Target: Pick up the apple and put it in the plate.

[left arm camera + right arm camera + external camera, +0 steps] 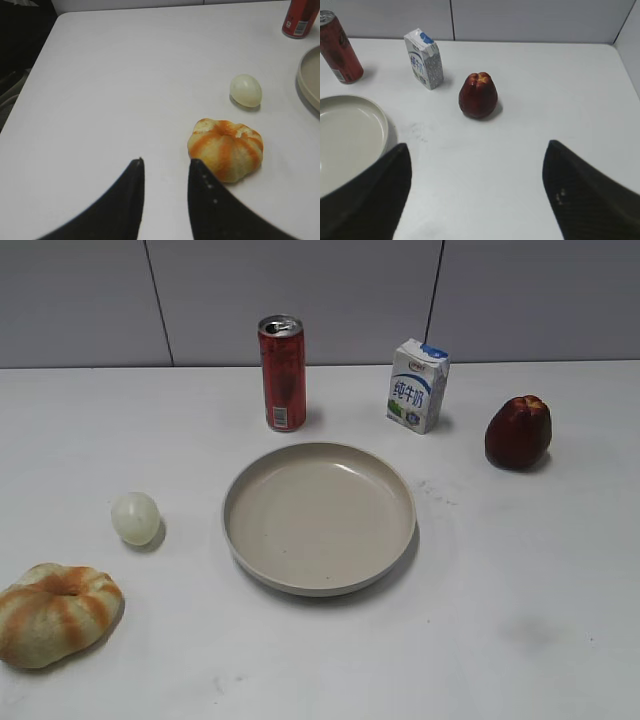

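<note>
The apple (518, 431) sits on the white bench (520, 590), far on the right side. It stands upright, with its lumpy yellow-orange top facing up. Nothing is touching it. It is well apart from the plate (400, 540), which lies in the middle of the bench with nothing in it.

A milk carton (417, 385) stands behind the plate on the right, between the apple and a red can (282, 373). The can stands behind the plate on the left, and its top is open.

On the left side, a small pale ball (135, 517) lies near the plate. A round bread with orange stripes (55, 612) lies in the near left corner.

The right hand (476, 187) hangs above the bench on the near side of the apple. Its two dark fingers (585, 195) are spread wide and hold nothing.

The left hand (165, 200) hangs above the bench just left of the bread. Its fingers (122, 205) are close together with a small gap between them, and nothing is in the gap.
</note>
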Action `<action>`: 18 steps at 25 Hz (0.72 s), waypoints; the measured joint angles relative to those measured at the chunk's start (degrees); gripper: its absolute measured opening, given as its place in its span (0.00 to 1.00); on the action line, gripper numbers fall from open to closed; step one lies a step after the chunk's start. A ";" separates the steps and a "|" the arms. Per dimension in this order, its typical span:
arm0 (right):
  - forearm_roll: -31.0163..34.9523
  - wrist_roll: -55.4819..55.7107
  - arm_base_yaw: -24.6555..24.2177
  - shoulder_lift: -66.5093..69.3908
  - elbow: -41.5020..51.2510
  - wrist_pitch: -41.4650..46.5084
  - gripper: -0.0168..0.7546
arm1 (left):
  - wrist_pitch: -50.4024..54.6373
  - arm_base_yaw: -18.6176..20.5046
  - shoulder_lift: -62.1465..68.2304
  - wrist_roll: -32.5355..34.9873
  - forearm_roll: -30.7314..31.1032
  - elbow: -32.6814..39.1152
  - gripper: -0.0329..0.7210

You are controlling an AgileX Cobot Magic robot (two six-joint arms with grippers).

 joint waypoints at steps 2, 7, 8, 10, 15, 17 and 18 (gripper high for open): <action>0.02 0.43 0.00 7.56 -3.70 0.08 0.86 | 0.00 0.00 0.00 0.00 0.00 0.00 0.36; 0.41 0.43 0.00 28.04 -15.87 3.26 0.86 | 0.00 0.00 0.00 0.00 0.00 0.00 0.36; 0.42 0.43 0.00 32.09 -18.70 4.18 0.86 | 0.00 0.00 0.00 0.00 0.00 0.00 0.36; 0.48 0.43 0.00 39.14 -24.20 6.39 0.84 | 0.00 0.00 0.00 0.00 0.00 0.00 0.36; 0.71 0.43 0.00 56.68 -39.79 13.97 0.80 | 0.00 0.00 0.00 0.00 0.00 0.00 0.36; 0.71 0.43 0.00 62.67 -45.85 17.28 0.80 | 0.00 0.00 0.00 0.00 0.00 0.00 0.36; 0.71 0.43 0.00 65.76 -49.11 18.59 0.79 | 0.00 0.00 0.00 0.00 0.00 0.00 0.36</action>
